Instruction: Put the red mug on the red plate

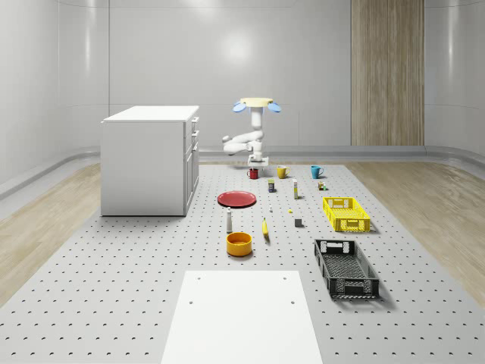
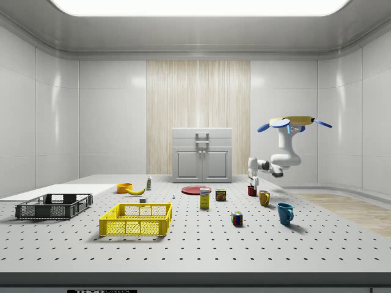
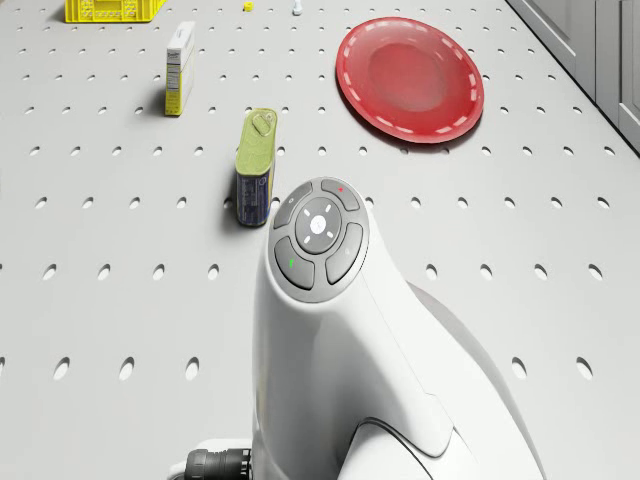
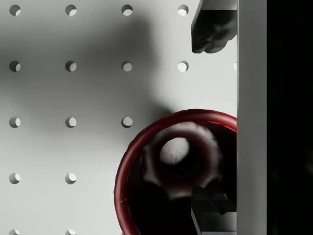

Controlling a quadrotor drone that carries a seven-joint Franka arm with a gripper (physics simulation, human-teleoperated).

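a: where are the jaws (image 4: 209, 120) standing right now?

b: they're hanging open straight above the glossy red mug (image 4: 178, 171). in the wrist view one finger (image 4: 211, 30) is sitting outside the rim and the other is showing low over the mouth, so they're straddling the wall without pinching it yet.

a: and the mug itself?

b: it's standing upright on the perforated grey surface (image 1: 136, 280), at the far end of the row of small things, just beside a yellow mug (image 1: 281, 172). the flat round red plate (image 1: 237, 199) is lying near it, toward the white cabinet (image 1: 148, 159), with nothing on it.

a: where's the drone?

b: the yellow quadrotor (image 1: 256, 106) is hovering above the mug's end of the surface, its arm folding down to reach.

a: how are you expecting the mug to handle?

b: my guess is rigid, light and slick, being glazed-looking. taking the wall between the fingers, one inside and one outside, seems the surest hold; the curve could be letting it swivel, so it's wanting a deep, square bite and a level carry.
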